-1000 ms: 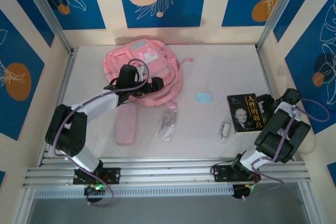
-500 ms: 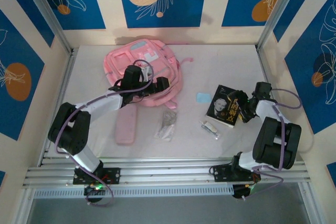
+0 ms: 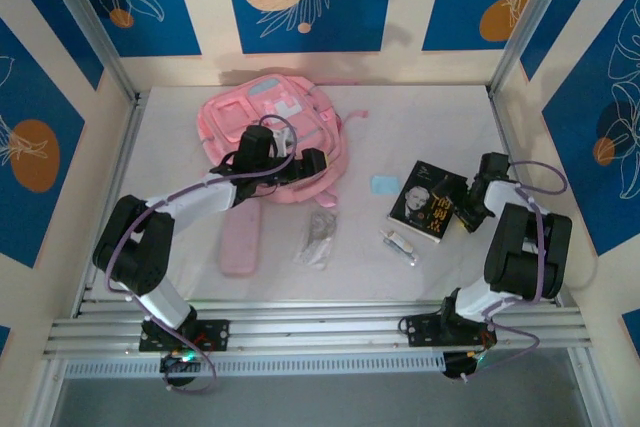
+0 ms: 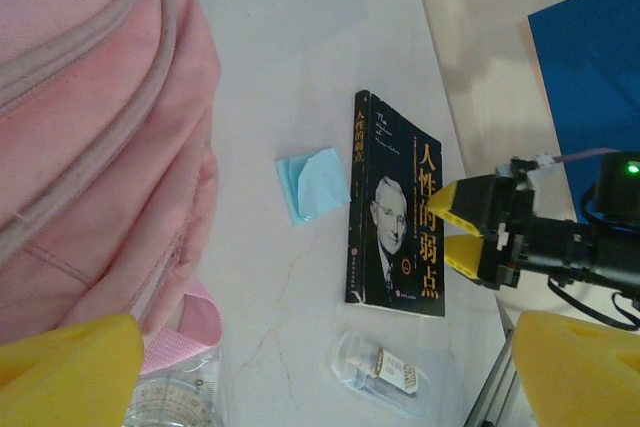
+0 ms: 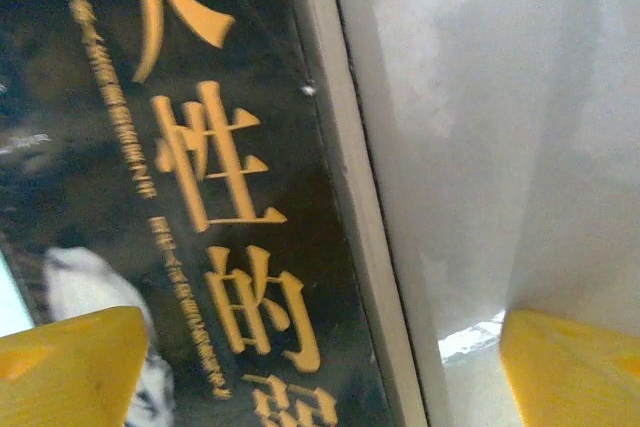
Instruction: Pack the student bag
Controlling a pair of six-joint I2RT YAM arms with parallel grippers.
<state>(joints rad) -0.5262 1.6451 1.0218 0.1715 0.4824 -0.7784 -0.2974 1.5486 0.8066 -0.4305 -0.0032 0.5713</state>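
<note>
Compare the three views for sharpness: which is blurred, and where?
Top external: evenly lit, sharp throughout. Left wrist: book crisp, the camera's own yellow fingers soft at the bottom edge. Right wrist: same book too close, lettering blurred.

We count one student bag; one flat pink pencil case; one black book on the right; one pale blue square; two clear packets, a larger packet and a smaller packet; two arms, the left arm and the right arm.
</note>
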